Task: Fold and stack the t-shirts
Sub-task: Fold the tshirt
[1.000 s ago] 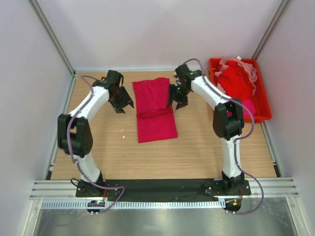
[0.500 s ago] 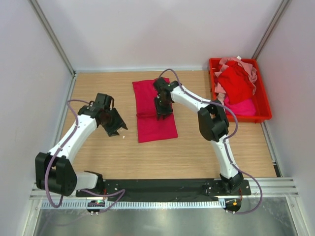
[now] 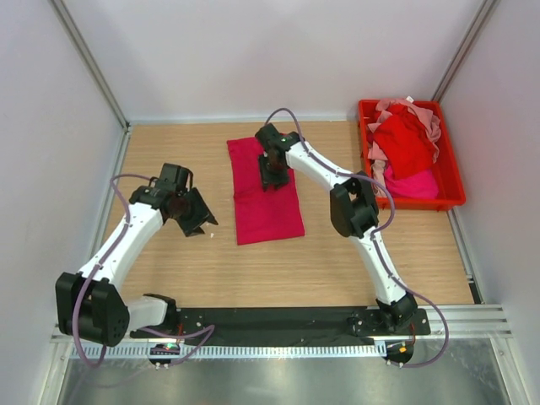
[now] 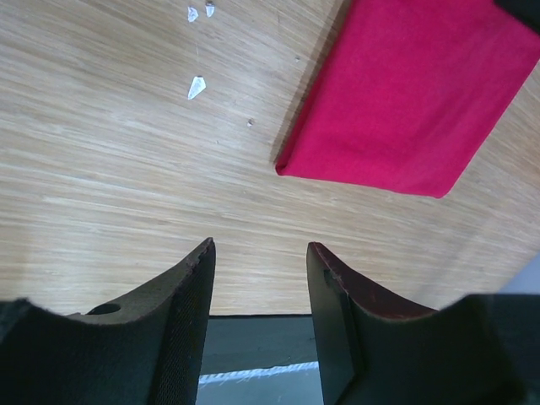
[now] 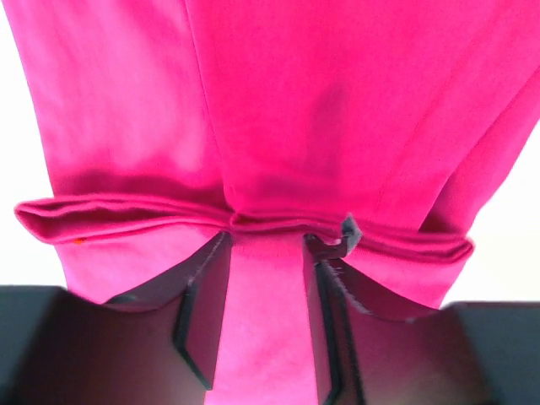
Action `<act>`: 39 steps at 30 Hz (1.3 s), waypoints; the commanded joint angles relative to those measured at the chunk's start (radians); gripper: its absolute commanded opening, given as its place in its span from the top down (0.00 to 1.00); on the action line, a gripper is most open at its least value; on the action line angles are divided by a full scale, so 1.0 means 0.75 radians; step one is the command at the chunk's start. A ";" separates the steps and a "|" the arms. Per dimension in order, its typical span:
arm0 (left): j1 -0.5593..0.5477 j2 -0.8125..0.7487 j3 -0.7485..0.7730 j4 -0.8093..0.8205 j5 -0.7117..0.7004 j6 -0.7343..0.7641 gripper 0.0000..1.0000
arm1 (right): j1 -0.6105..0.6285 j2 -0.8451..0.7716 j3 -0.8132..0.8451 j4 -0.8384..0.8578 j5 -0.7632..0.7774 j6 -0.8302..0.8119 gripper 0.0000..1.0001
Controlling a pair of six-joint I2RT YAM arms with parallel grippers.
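A crimson-magenta t-shirt (image 3: pixel 268 207) lies folded into a long rectangle on the middle of the table, its near part doubled back toward the far part. My right gripper (image 3: pixel 274 175) is low over that shirt. In the right wrist view its fingers stand apart, tips (image 5: pixel 268 238) at the doubled edge of the shirt (image 5: pixel 287 101), with cloth showing between them. My left gripper (image 3: pixel 197 219) is open and empty above bare wood, left of the shirt. The left wrist view shows its fingertips (image 4: pixel 260 246) and the shirt's near corner (image 4: pixel 405 93).
A red plastic bin (image 3: pixel 456 180) stands at the back right, holding a red shirt (image 3: pixel 405 143), a pale pink one (image 3: pixel 390 108) and a magenta one (image 3: pixel 418 184). Small white scraps (image 3: pixel 211 234) lie on the wood near my left gripper. Walls close in on three sides.
My right gripper has moved left from the shirt's right edge onto its middle. My left arm has drawn back from the far left of the shirt toward the front left.
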 commanded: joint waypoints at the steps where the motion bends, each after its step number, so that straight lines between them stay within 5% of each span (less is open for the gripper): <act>1: -0.005 -0.003 -0.011 0.089 0.083 0.052 0.51 | -0.005 0.051 0.138 -0.032 0.101 0.005 0.53; 8: -0.003 0.289 0.138 0.357 0.281 0.054 0.58 | -0.089 0.067 0.253 -0.091 -0.014 0.005 0.47; 16: -0.003 0.710 0.420 0.546 0.437 0.027 0.69 | -0.218 -0.150 0.022 0.041 -0.393 0.072 0.41; 20: -0.001 0.915 0.525 0.609 0.529 -0.022 0.75 | -0.279 -0.233 -0.233 0.227 -0.649 0.138 0.53; 24: 0.009 1.011 0.554 0.721 0.600 -0.065 0.79 | -0.330 -0.256 -0.396 0.493 -0.861 0.228 0.88; 27: 0.019 1.068 0.587 0.736 0.615 -0.065 0.80 | -0.361 -0.224 -0.463 0.636 -0.933 0.305 0.99; 39: 0.076 1.228 0.627 0.746 0.643 -0.030 0.82 | -0.467 -0.060 -0.618 0.953 -1.036 0.518 0.99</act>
